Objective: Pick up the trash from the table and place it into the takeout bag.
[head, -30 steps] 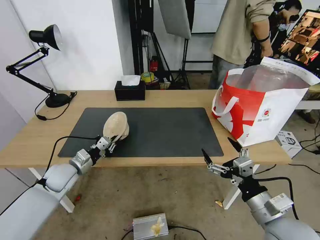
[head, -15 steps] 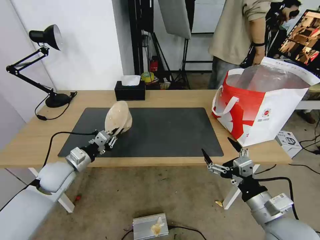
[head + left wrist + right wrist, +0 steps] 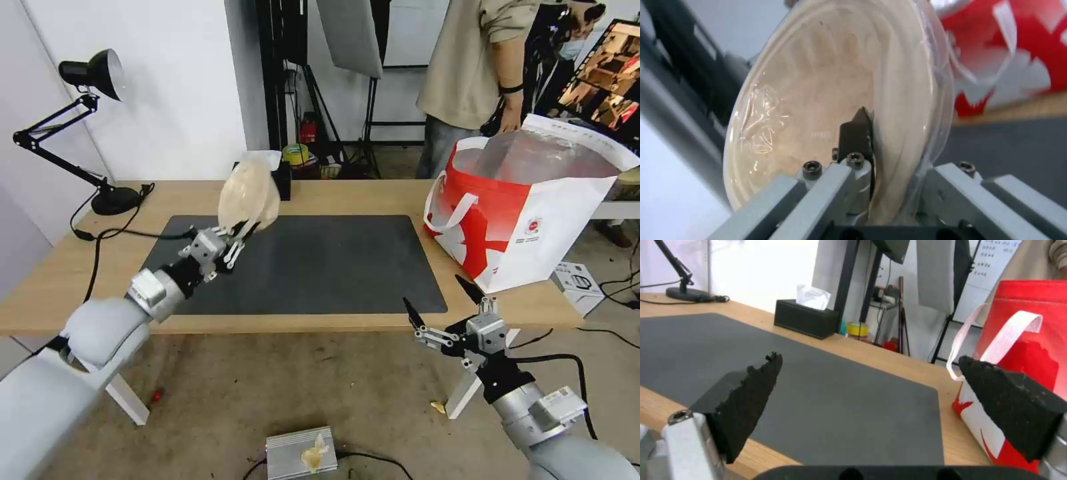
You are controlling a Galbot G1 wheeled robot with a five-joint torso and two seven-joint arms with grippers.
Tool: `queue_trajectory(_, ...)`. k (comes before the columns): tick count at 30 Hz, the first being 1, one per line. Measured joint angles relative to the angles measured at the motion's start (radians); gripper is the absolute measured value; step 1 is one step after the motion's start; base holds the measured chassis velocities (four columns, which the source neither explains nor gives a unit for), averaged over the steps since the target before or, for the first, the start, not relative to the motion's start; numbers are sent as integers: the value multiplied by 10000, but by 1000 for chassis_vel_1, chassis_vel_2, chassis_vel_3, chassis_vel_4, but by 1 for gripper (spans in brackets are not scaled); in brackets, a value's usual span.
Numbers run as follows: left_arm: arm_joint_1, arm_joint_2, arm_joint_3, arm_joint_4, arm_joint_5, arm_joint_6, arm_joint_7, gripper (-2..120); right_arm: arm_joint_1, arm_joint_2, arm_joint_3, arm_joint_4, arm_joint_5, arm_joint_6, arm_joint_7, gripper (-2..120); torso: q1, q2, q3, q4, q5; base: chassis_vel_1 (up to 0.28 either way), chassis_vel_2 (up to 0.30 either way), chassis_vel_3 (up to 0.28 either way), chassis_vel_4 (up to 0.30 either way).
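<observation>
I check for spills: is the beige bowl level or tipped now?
Tipped. The beige bowl stands on edge above the mat, its rim pinched by the left gripper.

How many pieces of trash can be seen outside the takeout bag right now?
1. The beige shallow plastic bowl is gripped on edge by the left hand, lifted above the dark grey rectangular mat. Others may sit hidden inside the red-and-white takeout bag.
</observation>
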Motion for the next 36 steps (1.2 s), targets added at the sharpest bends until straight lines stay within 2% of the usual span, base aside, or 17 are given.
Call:
queue_trajectory(1, 0, 0, 0, 0, 0, 0, 0, 3, 0, 0, 0, 0, 0, 0, 0, 100, 0, 0, 0, 0, 0, 0, 0, 0, 0)
queue_trajectory(3, -1505, -22, 1252, 238, -199, 39, -358, 3, 0, 1, 0, 0, 0, 0, 0, 100, 0, 0, 0, -2, 4, 0, 0, 0, 0)
queue_trajectory(4, -1505, -22, 1252, 238, -199, 39, -358, 3, 0, 1, 0, 0, 0, 0, 0, 100, 0, 0, 0, -2, 4, 0, 0, 0, 0)
queue_trajectory(5, -2408, -168, 2054, 441, -238, 80, -531, 2, 0, 0, 0, 0, 0, 0, 0, 100, 1, -1, 1, 0, 0, 0, 0, 0, 0)
queue_trajectory(7, -3731, -481, 3153, 804, -238, 129, -742, 2, 0, 0, 0, 0, 0, 0, 0, 100, 1, -1, 1, -4, 3, 0, 0, 0, 0)
queue_trajectory(8, -3731, -481, 3153, 804, -238, 129, -742, 2, 0, 0, 0, 0, 0, 0, 0, 100, 1, -1, 1, -4, 3, 0, 0, 0, 0)
queue_trajectory(10, -4699, -809, 3940, 1115, -192, 202, -856, 2, 0, 0, 0, 0, -1, 0, 0, 100, 1, -1, 2, -3, 3, 0, 0, 0, 0)
queue_trajectory(13, -5260, -1022, 4426, 1306, -108, 248, -903, 2, 0, 0, 0, 0, 0, 0, 0, 100, 1, -1, 1, -1, 1, 0, 0, 0, 0)
queue_trajectory(15, -5943, -1272, 5068, 1595, -33, 276, -945, 2, 0, 0, 0, 0, 0, 0, 0, 100, 1, -1, 1, -2, 2, 0, 0, 0, 0)
queue_trajectory(18, -6180, -1352, 5294, 1708, -6, 278, -950, 2, 0, 0, 0, 0, 0, 0, 0, 100, 1, -1, 1, -1, 2, 0, 0, 0, 0)
queue_trajectory(19, -6718, -1569, 5767, 1982, 91, 280, -952, 2, 0, 0, 0, 0, 0, 0, 0, 100, 1, -1, 1, 0, 1, 0, 0, 0, 0)
queue_trajectory(22, -7103, -1746, 6047, 2172, 151, 281, -950, 2, 0, 0, -1, 0, 0, 0, 0, 100, 1, -1, 1, 0, 1, 0, 0, 0, 0)
queue_trajectory(27, -8140, -2635, 6846, 3051, 504, 114, -880, 2, 0, 0, -1, 0, 0, 0, 0, 100, 1, -1, 1, 0, 3, 0, 0, 0, 0)
queue_trajectory(32, -8386, -3240, 7067, 3476, 461, 101, -879, 2, 0, 0, 0, 0, 0, 0, 0, 100, 1, -1, 0, 0, 2, 0, 0, 0, 0)
queue_trajectory(36, -8874, -4306, 7351, 4267, 691, 58, -872, 2, 0, 0, 0, 0, -1, 0, 0, 100, 0, -1, 0, -3, 3, 0, 0, 0, 0)
